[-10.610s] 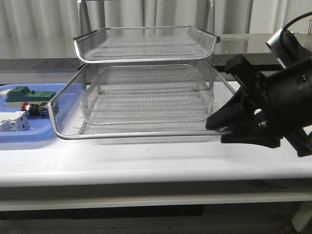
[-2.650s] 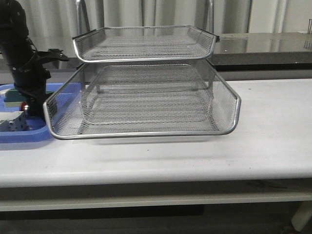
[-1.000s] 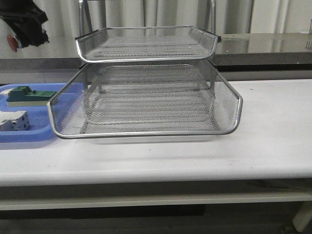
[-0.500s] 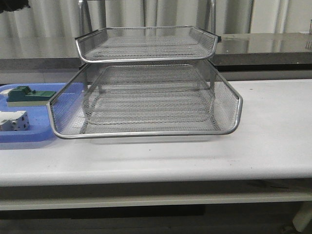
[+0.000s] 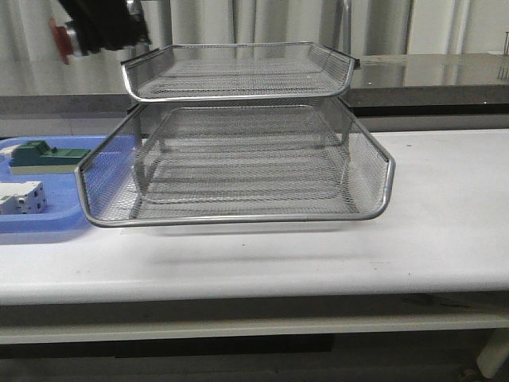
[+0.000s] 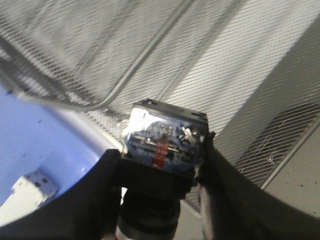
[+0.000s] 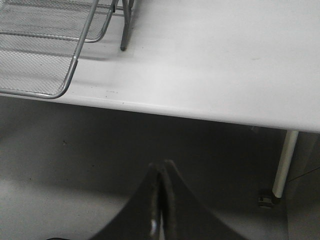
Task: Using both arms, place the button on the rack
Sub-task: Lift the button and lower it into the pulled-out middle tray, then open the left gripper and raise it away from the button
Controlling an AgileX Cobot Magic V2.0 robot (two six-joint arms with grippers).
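High at the far left of the front view, my left gripper (image 5: 94, 30) is shut on the button (image 5: 60, 40), whose red head points left. It hangs just left of the upper tray's left corner on the silver wire rack (image 5: 238, 216). The left wrist view shows the button's blue rear block (image 6: 165, 142) and black body clamped between the black fingers (image 6: 107, 185), with rack mesh (image 6: 150, 45) beyond. My right gripper (image 7: 161, 167) is shut and empty, out past the table's front edge over the floor, with a rack corner (image 7: 70, 75) in its view. It does not show in the front view.
A blue tray (image 5: 48, 219) lies left of the rack, holding a green block (image 5: 48, 155) and a white boxy component (image 5: 20, 197). The white table (image 5: 429, 207) extends right of the rack. A table leg (image 7: 285, 165) drops below the table edge.
My left gripper, almost out of the front view's top left half a second ago, has come back into view, moving right and down with the button toward the upper tray's left corner.
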